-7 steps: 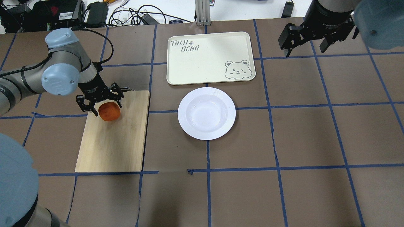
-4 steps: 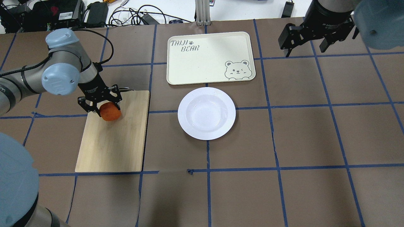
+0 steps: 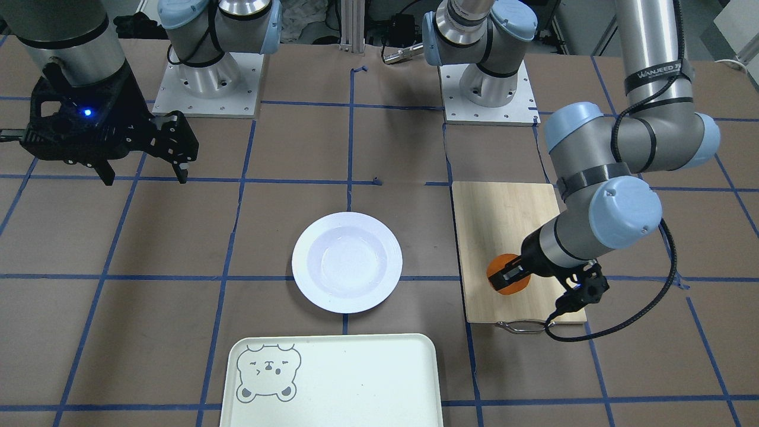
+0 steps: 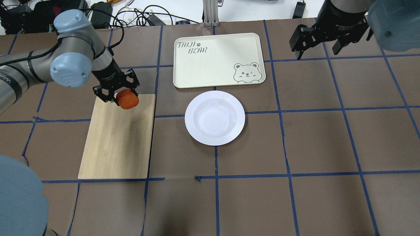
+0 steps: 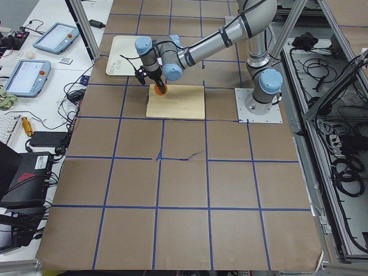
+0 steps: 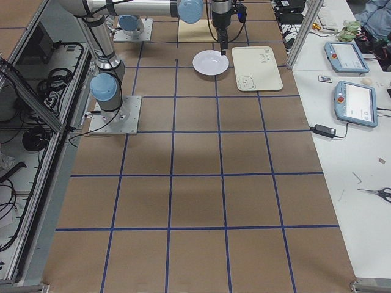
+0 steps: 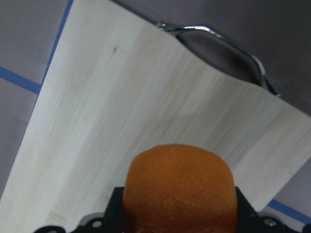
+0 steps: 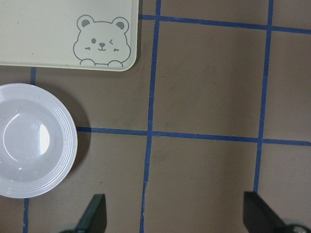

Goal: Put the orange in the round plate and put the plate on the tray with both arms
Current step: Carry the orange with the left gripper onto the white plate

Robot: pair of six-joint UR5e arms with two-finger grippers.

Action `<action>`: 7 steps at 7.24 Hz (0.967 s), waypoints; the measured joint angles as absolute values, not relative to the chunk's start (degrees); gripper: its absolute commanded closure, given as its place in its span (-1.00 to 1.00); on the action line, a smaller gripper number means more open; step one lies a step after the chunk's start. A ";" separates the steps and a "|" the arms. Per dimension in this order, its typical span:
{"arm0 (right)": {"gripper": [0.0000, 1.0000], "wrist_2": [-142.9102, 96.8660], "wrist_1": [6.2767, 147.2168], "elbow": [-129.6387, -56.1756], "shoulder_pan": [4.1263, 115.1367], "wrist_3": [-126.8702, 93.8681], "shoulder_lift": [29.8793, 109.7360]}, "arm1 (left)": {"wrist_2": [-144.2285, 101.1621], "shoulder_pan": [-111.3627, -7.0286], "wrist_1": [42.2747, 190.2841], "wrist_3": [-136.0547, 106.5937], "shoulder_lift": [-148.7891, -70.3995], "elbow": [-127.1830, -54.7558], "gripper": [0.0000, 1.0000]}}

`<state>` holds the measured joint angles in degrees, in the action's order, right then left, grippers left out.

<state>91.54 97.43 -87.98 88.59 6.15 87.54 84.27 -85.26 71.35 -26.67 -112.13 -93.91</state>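
My left gripper (image 4: pixel 122 95) is shut on the orange (image 4: pixel 127 99), holding it in the air above the far end of the bamboo board (image 4: pixel 118 141). In the left wrist view the orange (image 7: pixel 181 182) fills the bottom centre between the black fingers. The front view shows the orange (image 3: pixel 504 279) partly behind the left gripper (image 3: pixel 511 274). The round plate (image 4: pixel 215 117) lies empty at the table's centre, just in front of the tray (image 4: pixel 218 59), which is also empty. My right gripper (image 4: pixel 318 46) hangs open, high over the far right; its fingertips frame bare table in the right wrist view.
The bamboo board (image 3: pixel 510 237) has a metal handle (image 7: pixel 218 43) at its far end. Blue tape lines grid the brown table cover. Cables and electronics (image 4: pixel 98 13) lie beyond the far edge. The arm bases (image 3: pixel 207 77) stand at the robot's side.
My left gripper closed on the orange, lifted it off the board and carried it toward the far right corner of the board. The right arm stayed still.
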 measured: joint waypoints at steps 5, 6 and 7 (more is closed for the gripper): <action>-1.00 91.57 97.47 -87.98 88.52 6.13 87.54 | 73.04 -100.70 70.22 -41.57 -113.84 -93.96 1.00; -1.00 91.58 97.47 -87.98 88.51 6.09 87.54 | 72.87 -101.80 69.52 -41.97 -114.41 -94.66 1.00; -1.00 91.58 97.45 -87.98 88.51 6.07 87.54 | 72.31 -102.66 68.69 -42.19 -115.01 -94.99 0.54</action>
